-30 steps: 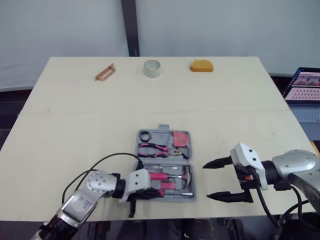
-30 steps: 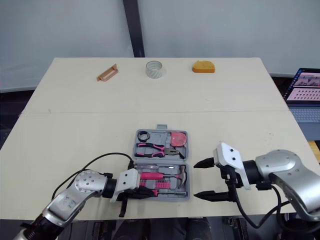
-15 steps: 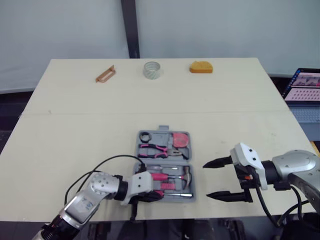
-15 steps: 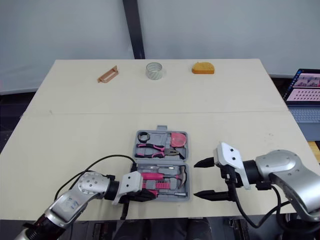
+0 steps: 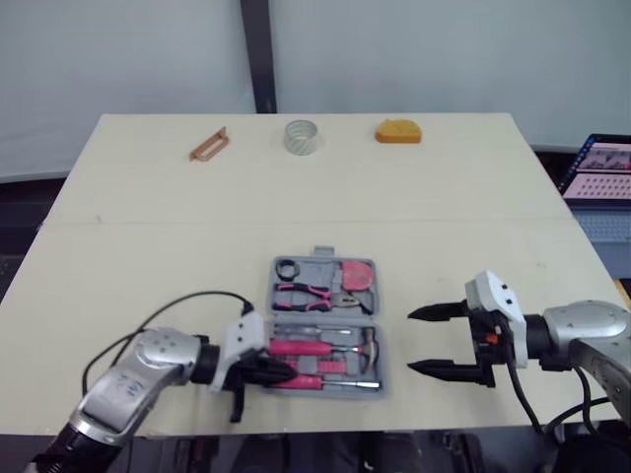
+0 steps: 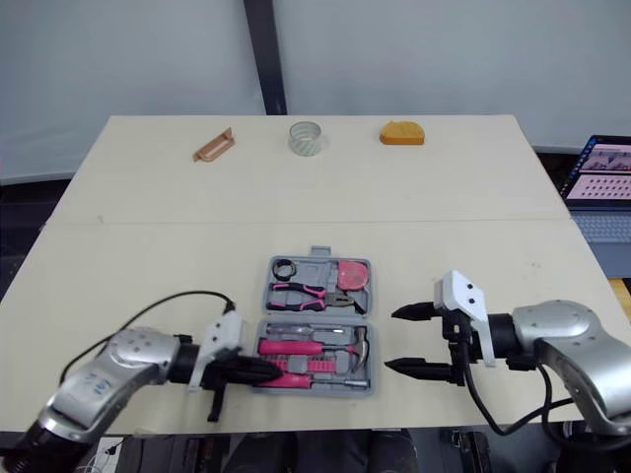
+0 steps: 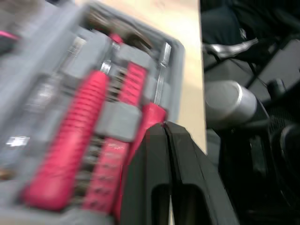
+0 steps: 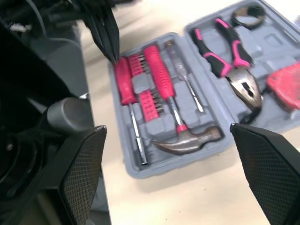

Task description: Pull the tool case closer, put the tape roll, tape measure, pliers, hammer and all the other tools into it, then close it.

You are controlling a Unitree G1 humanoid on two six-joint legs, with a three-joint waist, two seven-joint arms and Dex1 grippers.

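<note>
Tool case [image 5: 322, 325], lid open: left gripper [image 5: 276, 371], fingers pressed together, noses its pink handles [image 7: 89, 117]; right gripper [image 5: 411, 342] stands spread alongside; a push may unseat them.

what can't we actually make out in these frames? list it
- Left wrist view: the left pincer itself covers where its tip meets the pink handle; contact unclear.
- Head views: brown item and orange item, too small to identify.
- Right wrist view: red item in the tool case, cut off by the edge.
- Head views: laptop, cut off by the edge.
</note>
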